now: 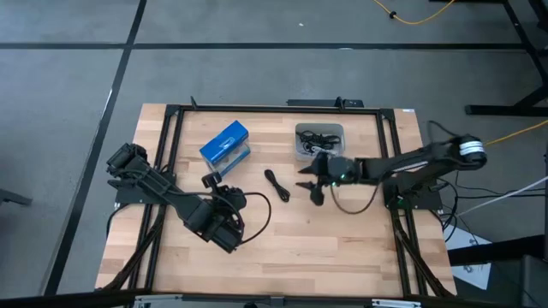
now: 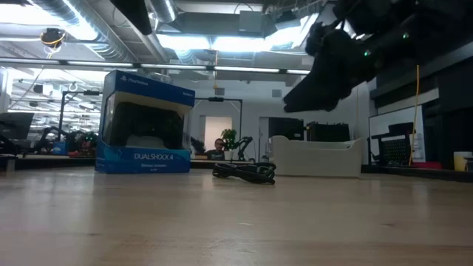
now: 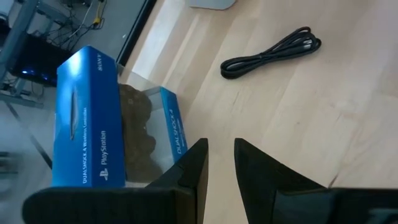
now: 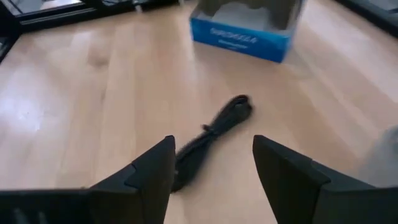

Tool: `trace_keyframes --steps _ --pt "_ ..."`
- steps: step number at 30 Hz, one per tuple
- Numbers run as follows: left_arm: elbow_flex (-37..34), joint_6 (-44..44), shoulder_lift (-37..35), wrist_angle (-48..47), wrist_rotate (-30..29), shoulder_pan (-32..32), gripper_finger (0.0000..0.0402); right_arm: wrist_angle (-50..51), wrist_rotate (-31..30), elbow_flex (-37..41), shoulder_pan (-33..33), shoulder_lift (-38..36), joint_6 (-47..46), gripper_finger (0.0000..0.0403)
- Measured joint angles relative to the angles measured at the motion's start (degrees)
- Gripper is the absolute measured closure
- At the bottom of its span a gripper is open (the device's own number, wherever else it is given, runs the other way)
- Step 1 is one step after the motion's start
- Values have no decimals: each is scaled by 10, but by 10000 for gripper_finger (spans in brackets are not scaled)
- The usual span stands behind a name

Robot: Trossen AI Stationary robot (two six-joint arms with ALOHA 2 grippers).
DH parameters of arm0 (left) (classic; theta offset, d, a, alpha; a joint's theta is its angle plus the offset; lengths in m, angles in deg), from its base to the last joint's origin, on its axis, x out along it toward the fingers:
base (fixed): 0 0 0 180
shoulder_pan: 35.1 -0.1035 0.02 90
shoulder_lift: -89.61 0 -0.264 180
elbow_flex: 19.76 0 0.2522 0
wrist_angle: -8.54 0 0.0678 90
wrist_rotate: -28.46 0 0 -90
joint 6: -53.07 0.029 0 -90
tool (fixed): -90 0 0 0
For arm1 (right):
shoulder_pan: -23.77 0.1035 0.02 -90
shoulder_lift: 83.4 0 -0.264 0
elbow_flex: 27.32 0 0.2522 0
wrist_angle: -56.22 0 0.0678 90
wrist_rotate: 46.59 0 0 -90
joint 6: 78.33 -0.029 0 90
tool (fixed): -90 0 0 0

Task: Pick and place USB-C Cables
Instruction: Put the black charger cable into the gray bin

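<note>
A black bundled USB-C cable (image 1: 276, 185) lies flat on the wooden table near its middle; it also shows in the low view (image 2: 244, 171), the left wrist view (image 3: 272, 53) and the right wrist view (image 4: 211, 137). More cables (image 1: 317, 139) lie inside a grey tray (image 1: 319, 151) toward the far side. My right gripper (image 1: 310, 184) hovers open above the table just right of the lone cable, fingers empty (image 4: 211, 168). My left gripper (image 1: 211, 180) waits near the blue box, its fingers a narrow gap apart (image 3: 221, 168), touching nothing.
A blue DualShock 4 box (image 1: 226, 144) stands on the table's far left part, close to my left gripper. The black frame rails (image 1: 171, 128) run along the table's edges. Bare wood (image 1: 342, 248) stretches along the near side.
</note>
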Motion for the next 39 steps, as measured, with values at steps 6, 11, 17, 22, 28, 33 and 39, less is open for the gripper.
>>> trace_keyframes --steps 6,11,17,22,28,33,39 --pt "0 0 0 0 -4 0 331 -107 -86 0 18 112 -37 183" --pt "0 3 0 0 -6 0 331 -169 -89 -1 18 183 -78 183" --pt "0 4 0 0 -9 0 331 -175 -57 -56 22 260 -96 183" --pt "0 2 0 0 -6 0 331 -154 -64 -128 36 322 -69 183" --pt "0 2 0 0 3 0 331 -26 -126 -191 44 363 -90 183" --pt "0 2 1 0 3 0 331 16 -118 -197 49 366 -100 207" --pt "0 2 1 0 4 0 331 59 -117 -197 65 352 -71 335"
